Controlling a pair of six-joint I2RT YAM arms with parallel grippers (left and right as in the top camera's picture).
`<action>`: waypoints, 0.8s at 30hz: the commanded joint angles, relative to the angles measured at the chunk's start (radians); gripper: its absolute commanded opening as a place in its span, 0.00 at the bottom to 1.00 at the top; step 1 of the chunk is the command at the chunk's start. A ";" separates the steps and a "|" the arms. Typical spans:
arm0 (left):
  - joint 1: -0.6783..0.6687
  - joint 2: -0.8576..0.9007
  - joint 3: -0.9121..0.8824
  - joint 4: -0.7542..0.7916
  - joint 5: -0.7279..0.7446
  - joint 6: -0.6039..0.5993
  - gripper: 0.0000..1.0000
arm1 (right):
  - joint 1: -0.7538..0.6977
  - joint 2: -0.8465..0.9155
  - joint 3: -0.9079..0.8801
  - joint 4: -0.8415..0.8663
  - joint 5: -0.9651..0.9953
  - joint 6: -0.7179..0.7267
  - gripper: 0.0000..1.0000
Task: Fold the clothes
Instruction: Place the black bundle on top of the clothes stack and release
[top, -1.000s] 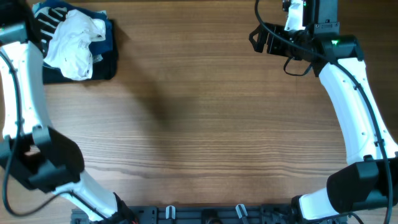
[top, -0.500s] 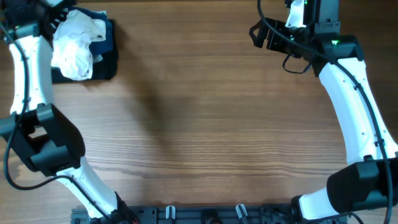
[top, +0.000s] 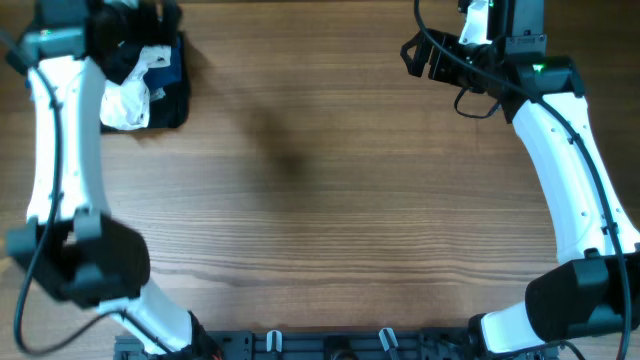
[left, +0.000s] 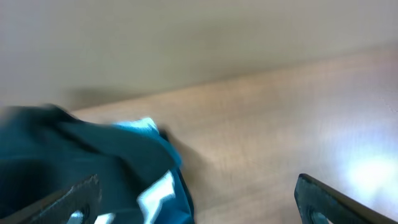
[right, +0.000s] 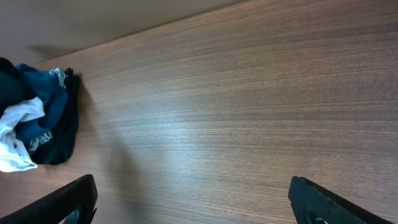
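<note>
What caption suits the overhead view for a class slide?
The left gripper hovers above heaped clothes at the table corner; the right gripper hangs open opposite.

The pile of clothes lies in the far left corner of the table, its garments heaped one on another. The left gripper hangs over the pile's far side. The right gripper is near the far edge on the right, well apart from the pile.

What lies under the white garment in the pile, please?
A dark garment spreads beneath the white garment; blue fabric shows too. The left arm hides the pile's far side.
</note>
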 joint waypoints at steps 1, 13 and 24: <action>0.064 0.005 0.029 0.159 -0.247 -0.246 1.00 | 0.000 0.003 0.000 -0.011 0.003 0.007 1.00; 0.110 0.610 0.019 0.003 -0.296 -0.417 1.00 | 0.000 0.003 0.000 -0.014 0.006 0.007 0.99; 0.094 0.156 0.026 -0.045 -0.286 -0.417 1.00 | 0.000 -0.082 0.265 -0.084 0.104 -0.217 0.99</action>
